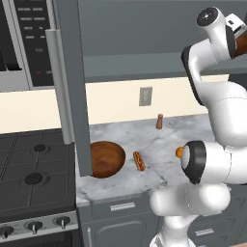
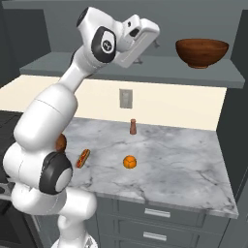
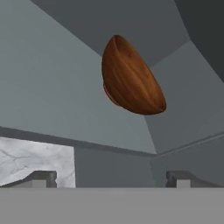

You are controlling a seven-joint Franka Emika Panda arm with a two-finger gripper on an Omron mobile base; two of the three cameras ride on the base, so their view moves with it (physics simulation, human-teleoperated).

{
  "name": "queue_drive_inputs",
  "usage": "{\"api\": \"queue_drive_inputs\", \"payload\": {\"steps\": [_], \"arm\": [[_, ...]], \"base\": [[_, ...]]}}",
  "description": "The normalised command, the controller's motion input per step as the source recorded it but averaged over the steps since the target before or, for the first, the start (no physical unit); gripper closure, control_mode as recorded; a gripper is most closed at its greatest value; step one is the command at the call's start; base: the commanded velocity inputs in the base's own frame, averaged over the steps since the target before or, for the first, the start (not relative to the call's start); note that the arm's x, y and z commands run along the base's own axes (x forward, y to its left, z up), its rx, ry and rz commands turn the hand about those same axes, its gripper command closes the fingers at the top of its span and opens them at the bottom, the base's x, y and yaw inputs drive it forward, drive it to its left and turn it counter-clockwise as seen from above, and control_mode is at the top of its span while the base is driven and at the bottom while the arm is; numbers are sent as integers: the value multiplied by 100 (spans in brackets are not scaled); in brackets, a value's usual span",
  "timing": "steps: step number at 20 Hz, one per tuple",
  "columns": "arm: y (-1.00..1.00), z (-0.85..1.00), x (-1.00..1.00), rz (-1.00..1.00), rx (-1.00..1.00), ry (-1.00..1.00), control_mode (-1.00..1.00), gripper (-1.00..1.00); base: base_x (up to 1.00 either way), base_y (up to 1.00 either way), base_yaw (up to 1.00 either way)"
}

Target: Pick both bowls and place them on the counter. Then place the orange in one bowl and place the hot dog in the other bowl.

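One reddish-brown bowl [image 1: 107, 159] is seen on the marble counter [image 1: 159, 140], at its left end, just beside the black stovetop [image 1: 34, 169] and partly hidden by a grey cabinet panel [image 1: 72, 87] in the left base view. In the right base view only a small part of this bowl [image 2: 61, 143] is visible behind the arm.

The second bowl [image 2: 202, 52] is placed upright on the grey shelf [image 2: 145, 68] inside the open upper cabinet, at the right side of it, high above the counter. In the hand view this bowl [image 3: 131, 78] appears rolled to the side, and it is ahead of the gripper, apart from it.

The hot dog [image 2: 83, 158] is lying on the counter, just to the right of the first bowl and not touching it. The orange [image 2: 129, 162] is resting further to the right, well apart from the hot dog, near the front part of the counter. A small brown shaker [image 2: 133, 126] is standing upright far back near the wall, below a grey outlet [image 2: 126, 99].

The gripper [image 3: 111, 177] is raised to the level of the shelf, to the left of the second bowl. Its two fingertips [image 3: 41, 178] are spread wide, and nothing is held between them.
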Motion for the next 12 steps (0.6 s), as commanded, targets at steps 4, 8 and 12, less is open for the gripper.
{"api": "queue_drive_inputs", "payload": {"steps": [4,8,12], "arm": [[-16,0,34,1,-1,0,-100,-100],[-18,0,27,0,-2,0,-100,-100],[-21,0,24,0,-1,0,-100,-100]], "base": [[0,0,0],[0,0,0],[0,0,0]]}}
